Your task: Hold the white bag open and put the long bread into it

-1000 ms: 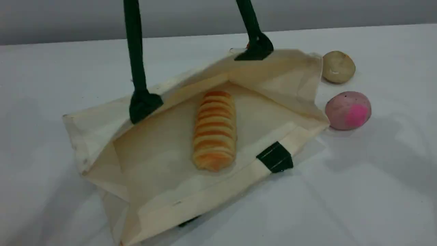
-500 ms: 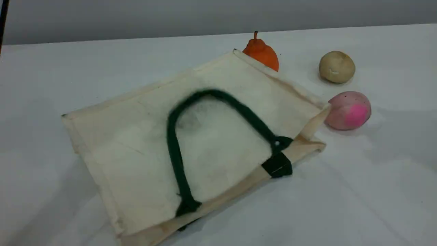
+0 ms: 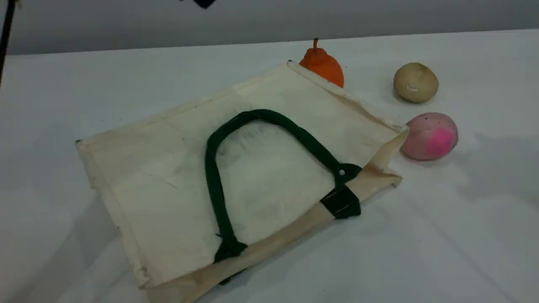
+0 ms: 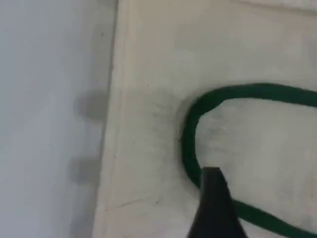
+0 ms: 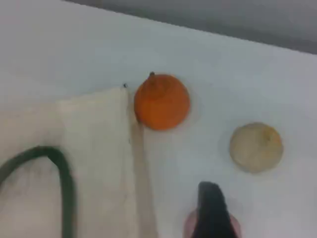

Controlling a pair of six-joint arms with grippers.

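The white bag [image 3: 168, 168] lies flat and shut on the table, its green rope handle [image 3: 212, 168] resting in a loop on the top panel. The long bread is hidden. Only a dark bit of my left gripper [image 3: 204, 3] shows at the scene view's top edge. In the left wrist view its fingertip [image 4: 213, 198] hovers above the handle [image 4: 190, 129] and holds nothing. The right wrist view has my right fingertip [image 5: 212, 208] above the table beside the bag's corner [image 5: 94, 139], with nothing in it.
An orange fruit [image 3: 322, 67] sits against the bag's far corner. A round beige bun [image 3: 415, 82] and a pink-spotted bun [image 3: 429, 135] lie to the bag's right. A dark pole [image 3: 6, 38] stands at the left edge.
One second ago the handle was lifted, the bag gaped open and the long bread showed inside. The handle was let go, and the bag fell flat over the bread.
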